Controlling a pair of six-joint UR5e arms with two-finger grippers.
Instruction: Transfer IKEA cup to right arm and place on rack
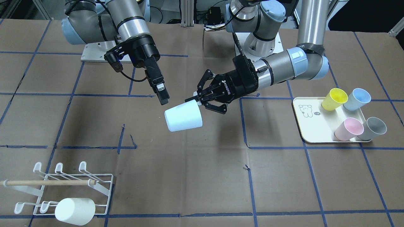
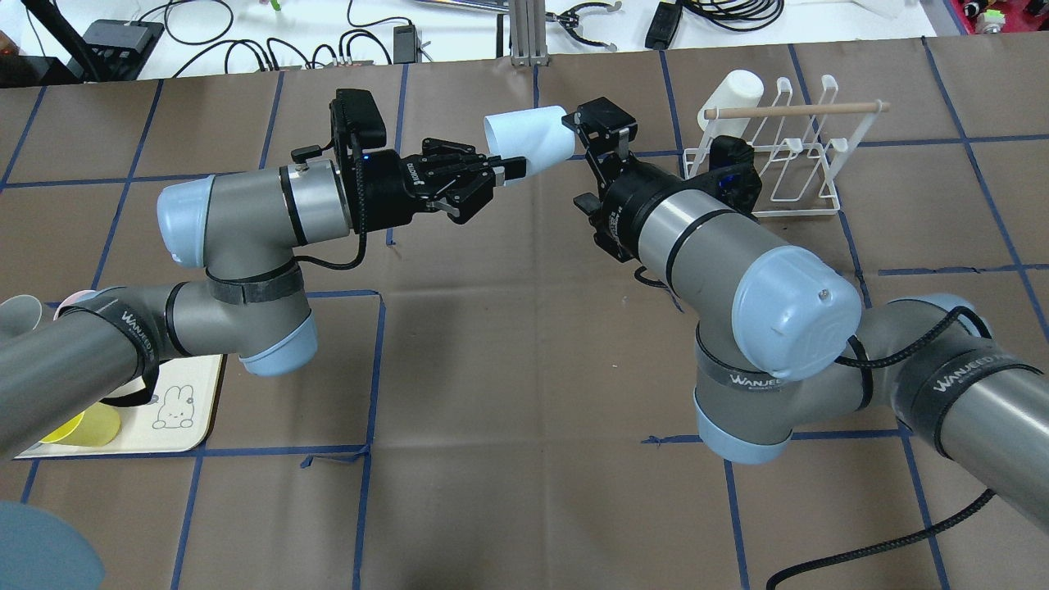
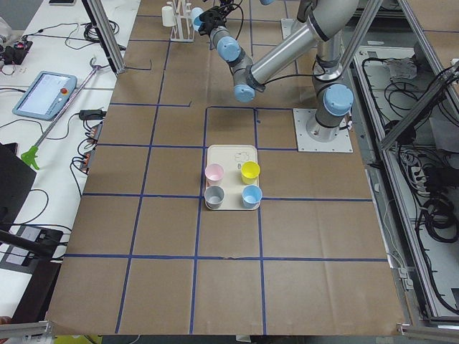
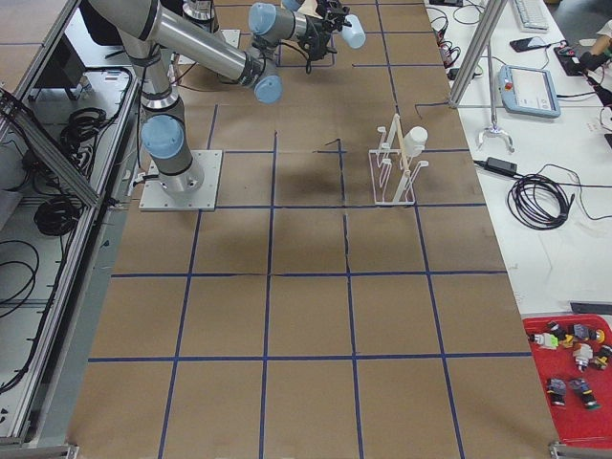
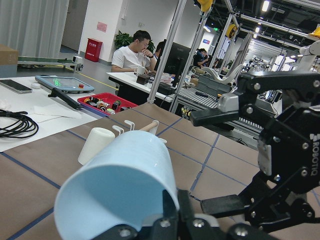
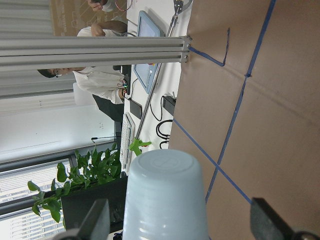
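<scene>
The pale blue cup [image 1: 183,117] is up in the air over the middle of the table [image 1: 202,176], lying on its side. The left gripper [image 1: 197,99] has it, clamped tight on the rim at the open end, with the closed base pointing away toward the other arm. From the left wrist camera the cup fills the foreground, its rim right at the fingertips.

And here is the right gripper [image 1: 162,94], right up at the base end of the cup. Its jaws are spread wide. In the right wrist view the cup's base sits between the two fingers [image 6: 95,222], with a gap showing on either side, so there is no grip from this side. Only the left one is carrying it.

Over at the robot's right end of the table stands the white wire rack [image 1: 101,188], well apart from the handover, with a wooden dowel [image 1: 47,182] lying across it. A white cup [image 1: 75,210] is on one of the rack's prongs, tipped over on its side.

At the opposite end, a cream tray [image 1: 311,126] lies flat on the table, carrying four cups in two pairs: a yellow cup [image 1: 334,99], a light blue cup [image 1: 356,99], a pink cup [image 1: 348,128] and a grey cup [image 1: 374,128].
</scene>
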